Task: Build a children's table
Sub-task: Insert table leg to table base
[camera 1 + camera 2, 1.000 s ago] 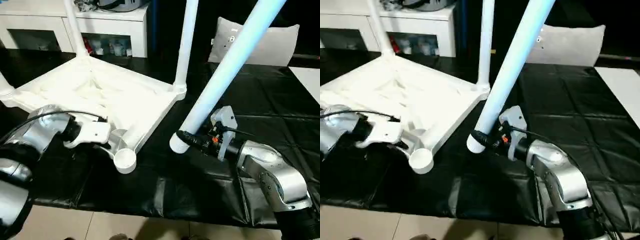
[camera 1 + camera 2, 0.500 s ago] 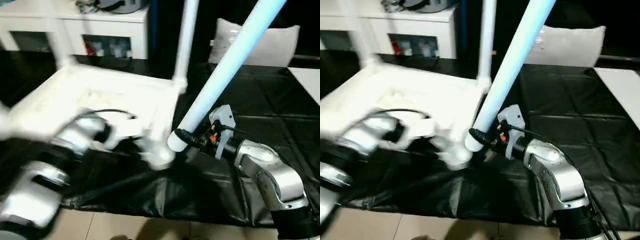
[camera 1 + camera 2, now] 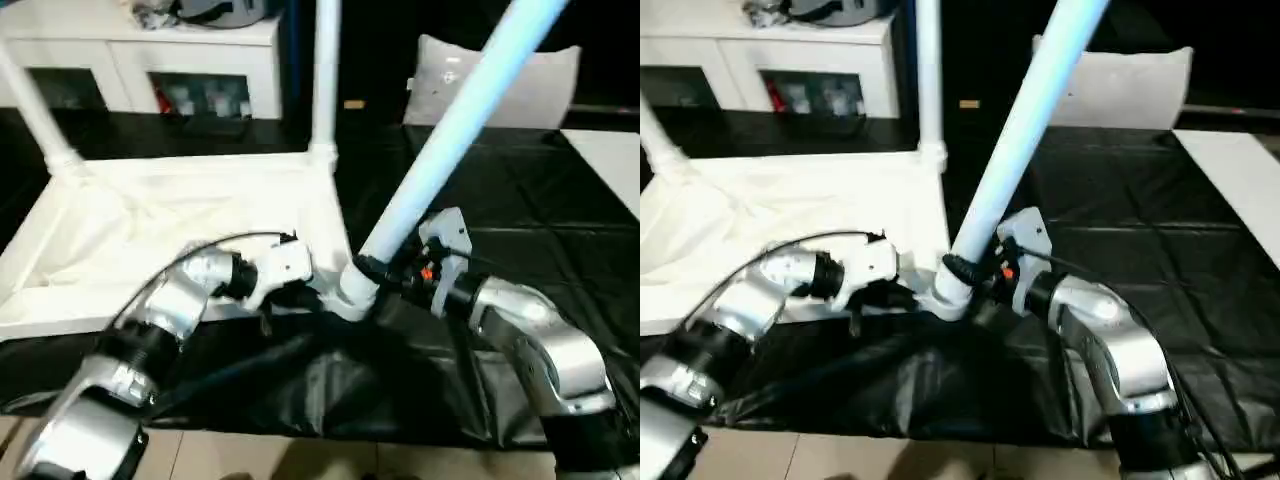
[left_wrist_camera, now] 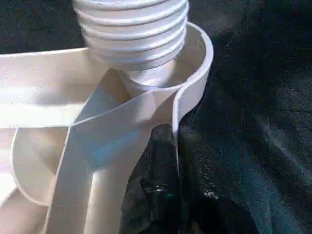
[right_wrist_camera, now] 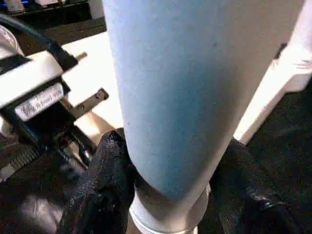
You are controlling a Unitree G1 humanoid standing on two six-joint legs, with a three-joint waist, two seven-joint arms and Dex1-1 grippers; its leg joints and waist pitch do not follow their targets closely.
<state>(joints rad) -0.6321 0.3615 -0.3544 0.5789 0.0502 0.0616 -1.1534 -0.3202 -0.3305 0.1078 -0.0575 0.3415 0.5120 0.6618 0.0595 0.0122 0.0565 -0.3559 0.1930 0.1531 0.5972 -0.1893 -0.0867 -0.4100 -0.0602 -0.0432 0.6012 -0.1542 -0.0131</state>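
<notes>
- Lying upside down on the black-covered counter, the table top shows its ribbed underside, and its near corner is close to the counter's front edge.
- Two legs already stand upright in the far corner sockets, one at the far right corner and one at the far left.
- The right gripper holds the loose leg between its black fingers, which stand about half apart around the leg's lower end.
- This leg leans up and away toward the right; its threaded end sits at the mouth of the near corner socket, tilted.
- The left gripper is closed on the rim of the top just beside this socket, one finger pressed against the outer wall.
- The two grippers are very near each other at this corner, with little free room between them.
- To the right of the top, the black cover lies bare up to the flat white board at the right edge.
- Behind the counter stands a white cabinet.
</notes>
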